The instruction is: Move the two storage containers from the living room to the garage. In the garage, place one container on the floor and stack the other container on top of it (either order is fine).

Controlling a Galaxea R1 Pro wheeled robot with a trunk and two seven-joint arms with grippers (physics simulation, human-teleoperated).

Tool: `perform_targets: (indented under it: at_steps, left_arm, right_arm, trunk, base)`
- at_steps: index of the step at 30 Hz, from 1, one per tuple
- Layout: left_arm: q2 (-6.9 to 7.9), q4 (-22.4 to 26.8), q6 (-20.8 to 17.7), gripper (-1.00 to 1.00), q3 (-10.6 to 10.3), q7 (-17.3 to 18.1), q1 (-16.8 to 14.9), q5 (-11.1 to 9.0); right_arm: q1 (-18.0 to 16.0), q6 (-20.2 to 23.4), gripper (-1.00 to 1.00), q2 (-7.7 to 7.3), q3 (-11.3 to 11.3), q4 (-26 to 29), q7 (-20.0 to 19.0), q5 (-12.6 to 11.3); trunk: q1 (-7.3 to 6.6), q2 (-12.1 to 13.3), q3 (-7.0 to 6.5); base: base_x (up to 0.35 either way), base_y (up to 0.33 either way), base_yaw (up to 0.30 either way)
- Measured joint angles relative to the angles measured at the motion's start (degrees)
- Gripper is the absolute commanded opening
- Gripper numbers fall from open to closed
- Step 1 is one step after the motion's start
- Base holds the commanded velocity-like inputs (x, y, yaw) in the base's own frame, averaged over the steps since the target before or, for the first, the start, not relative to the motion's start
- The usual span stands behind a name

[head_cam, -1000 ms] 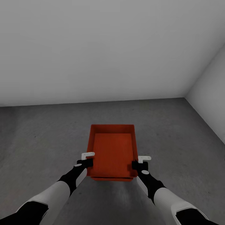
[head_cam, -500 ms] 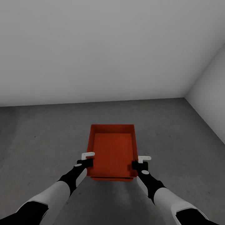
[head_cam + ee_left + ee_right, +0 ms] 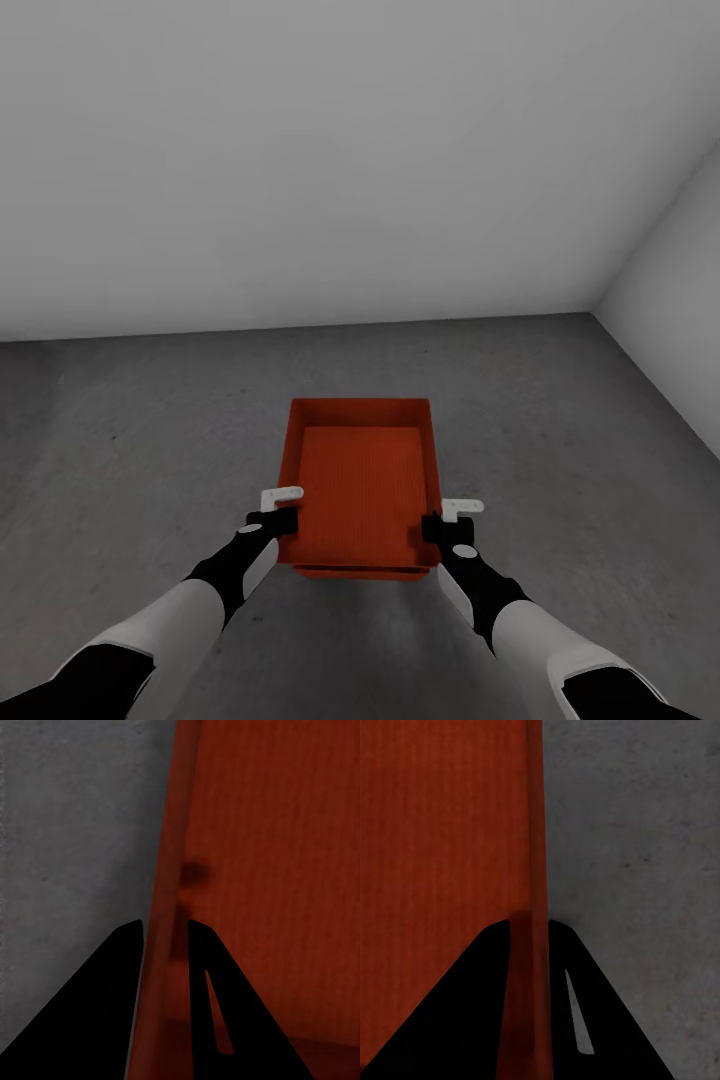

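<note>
No change: upper container (image 3: 362, 487) unmoved, seated on lower container (image 3: 355, 572).
Left gripper (image 3: 282, 508) and right gripper (image 3: 446, 518) still clamp its walls; release seems due.

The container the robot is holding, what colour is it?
Plain red-orange, no pattern. The container shows best in the head view, over the grey floor.

My left gripper (image 3: 284, 510) and right gripper (image 3: 448, 518) cover part of each side wall of the storage container (image 3: 362, 480). A second red rim (image 3: 356, 573) peeks out beneath its near edge; most of that lower box is hidden, and I can't tell whether they touch.
</note>
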State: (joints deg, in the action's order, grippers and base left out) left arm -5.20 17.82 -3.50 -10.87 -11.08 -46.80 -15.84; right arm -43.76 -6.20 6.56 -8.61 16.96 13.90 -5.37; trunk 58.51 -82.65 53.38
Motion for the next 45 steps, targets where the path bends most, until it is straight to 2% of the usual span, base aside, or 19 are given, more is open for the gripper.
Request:
perform_targets:
  at_steps: [28,32,40,45]
  left_arm:
    - [0.0,0.0,0.0,-1.0,-0.1,0.0,0.0,-0.1]
    - [-0.01,0.0,0.0,-1.0,0.0,0.0,0.0,-0.1]
    - [0.0,0.0,0.0,-1.0,0.0,0.0,0.0,0.0]
    - [-0.02,0.0,0.0,-1.0,0.1,0.0,0.0,0.0]
  right_arm:
    - [0.0,0.0,-1.0,-0.01,0.0,0.0,0.0,0.0]
    - [0.0,0.0,-1.0,-0.02,0.0,0.0,0.0,-0.1]
    - [0.0,0.0,-1.0,-0.01,0.0,0.0,0.0,0.0]
    - [0.0,0.0,-1.0,-0.02,0.0,0.0,0.0,-0.1]
  trunk:
    - [0.0,0.0,0.0]
    - [0.87,-1.6,0.71]
    - [0.88,-1.6,0.72]
    - [1.97,-3.6,1.61]
  base:
    - [0.0,0.001,0.0]
    - [0.0,0.0,0.0]
    - [0.0,0.0,0.0]
    - [0.0,0.0,0.0]
